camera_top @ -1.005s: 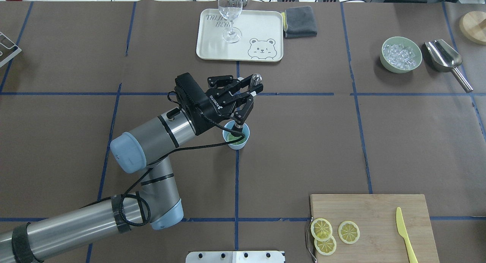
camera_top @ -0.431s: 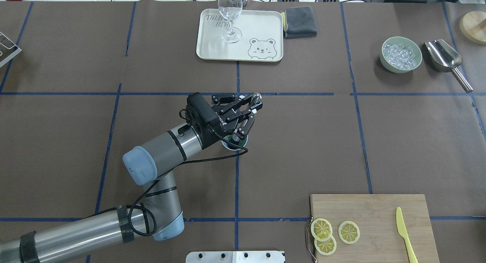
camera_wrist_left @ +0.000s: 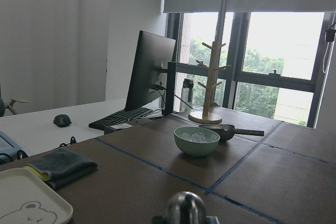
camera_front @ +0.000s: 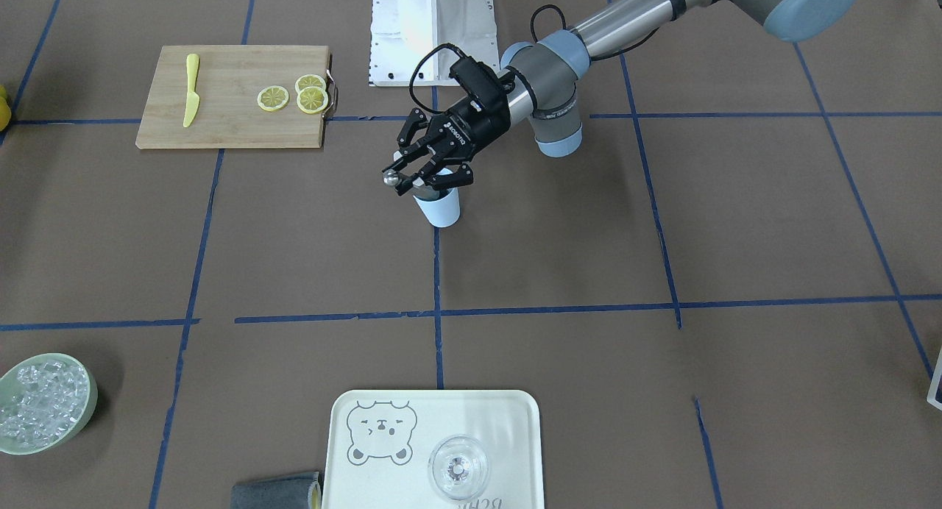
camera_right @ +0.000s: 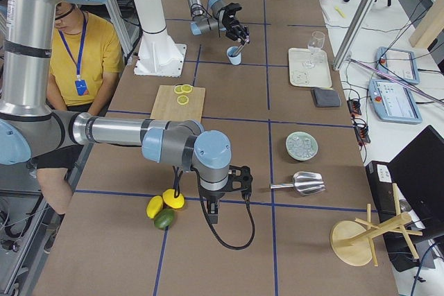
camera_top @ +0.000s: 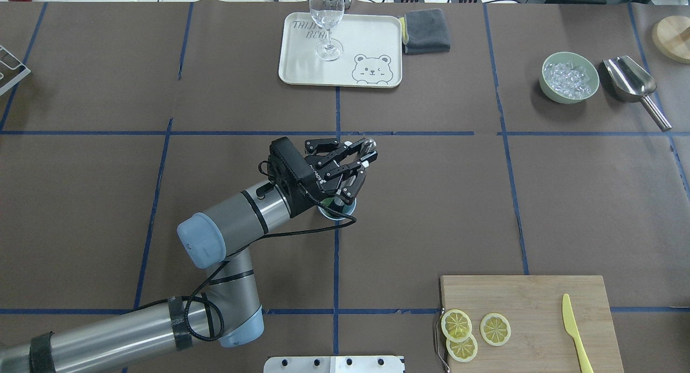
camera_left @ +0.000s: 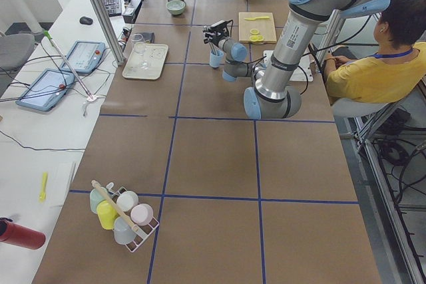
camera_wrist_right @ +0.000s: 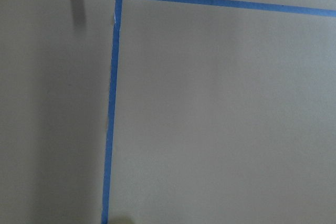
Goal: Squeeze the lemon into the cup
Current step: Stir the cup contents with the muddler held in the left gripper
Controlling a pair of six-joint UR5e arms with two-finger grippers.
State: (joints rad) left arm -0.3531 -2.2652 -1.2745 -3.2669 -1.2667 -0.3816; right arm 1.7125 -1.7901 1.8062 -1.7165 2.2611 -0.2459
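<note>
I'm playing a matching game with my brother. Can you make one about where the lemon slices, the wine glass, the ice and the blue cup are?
Things:
1. lemon slices
2. wine glass
3. ice cubes
4. light-blue cup

Places:
A. on the bear tray
B. below the left gripper, whose jaws hold a silver-knobbed stick
C. on the wooden board
D. in the green bowl

Pairs: 1-C, 2-A, 3-D, 4-B.

Brown paper covers the table (camera_top: 593,200), crossed by a blue tape grid. The cup (camera_front: 441,207) is light blue. The lemon slices (camera_top: 456,324) are yellow with pale segmented faces; the board (camera_top: 533,303) is tan wood, the knife (camera_top: 569,319) yellow. The cream tray (camera_top: 302,60) bears a grey bear drawing (camera_top: 372,68). The left gripper (camera_top: 360,160) is black; the tool (camera_top: 368,144) in it has a silver knob.
</note>
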